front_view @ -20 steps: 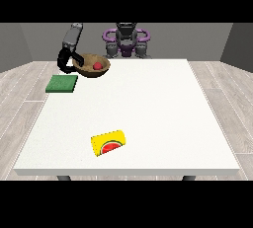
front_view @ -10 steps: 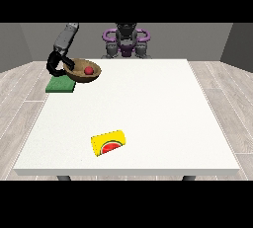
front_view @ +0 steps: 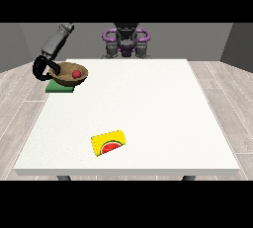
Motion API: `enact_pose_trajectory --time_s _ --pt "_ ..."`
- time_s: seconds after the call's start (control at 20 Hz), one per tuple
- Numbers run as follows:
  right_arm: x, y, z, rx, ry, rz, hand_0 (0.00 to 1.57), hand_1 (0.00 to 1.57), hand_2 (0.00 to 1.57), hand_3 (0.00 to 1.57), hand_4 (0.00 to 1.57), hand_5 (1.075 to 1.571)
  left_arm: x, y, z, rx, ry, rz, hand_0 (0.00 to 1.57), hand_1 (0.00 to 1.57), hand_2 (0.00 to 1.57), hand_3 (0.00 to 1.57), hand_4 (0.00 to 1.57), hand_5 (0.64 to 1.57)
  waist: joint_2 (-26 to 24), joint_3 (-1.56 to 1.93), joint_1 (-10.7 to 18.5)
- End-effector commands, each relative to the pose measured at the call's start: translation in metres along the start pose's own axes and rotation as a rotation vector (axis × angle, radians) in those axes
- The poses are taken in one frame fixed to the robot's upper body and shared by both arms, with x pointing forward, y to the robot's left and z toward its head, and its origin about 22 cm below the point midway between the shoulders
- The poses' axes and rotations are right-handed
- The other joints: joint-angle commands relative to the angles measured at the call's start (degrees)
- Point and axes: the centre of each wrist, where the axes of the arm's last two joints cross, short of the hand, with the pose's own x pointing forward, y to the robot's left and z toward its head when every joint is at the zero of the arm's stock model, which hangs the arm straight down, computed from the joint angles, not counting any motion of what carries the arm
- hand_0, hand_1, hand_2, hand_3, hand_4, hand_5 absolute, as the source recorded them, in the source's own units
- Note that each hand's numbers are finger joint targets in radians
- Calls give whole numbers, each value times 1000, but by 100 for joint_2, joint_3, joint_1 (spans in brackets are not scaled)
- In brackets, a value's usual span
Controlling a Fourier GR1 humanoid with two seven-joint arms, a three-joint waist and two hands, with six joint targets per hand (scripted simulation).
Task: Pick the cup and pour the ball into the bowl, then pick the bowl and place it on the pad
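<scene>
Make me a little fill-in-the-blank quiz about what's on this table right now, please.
1. The red ball lies inside the brown ____.
2. The robot hand at the view's left holds the bowl over a flat pad whose color is ____.
3. The yellow cup near the table's front edge lies on its ____.
4. The picture on the cup shows a slice of ____.

Missing words: bowl; green; side; watermelon
</scene>
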Motion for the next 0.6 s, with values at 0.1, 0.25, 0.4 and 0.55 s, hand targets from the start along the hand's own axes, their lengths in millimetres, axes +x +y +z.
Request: enact_pose_trajectory --time_s 0.1,0.25,0.4,0.55 --pt "4 -43 -4 -83 -45 27 1571 1571 1571 388 1297 1547 33 -15 -12 -25 -79 8 0 0 0 0 129 1533 421 6 204" --pt "-6 -54 1 -40 -45 33 1571 1571 1571 208 1284 1554 44 -5 -11 -13 -81 6 0 0 0 0 0 1538 448 4 47" --pt "2 -74 1 -84 -75 21 1571 1571 1571 593 1269 1563 50 -8 -10 -5 -114 22 0 0 0 0 0 1531 535 4 113" --pt "14 -78 -3 -65 -39 19 1571 1571 1571 705 1256 1559 37 -7 -5 -14 -55 10 0 0 0 0 0 1529 274 -3 157"
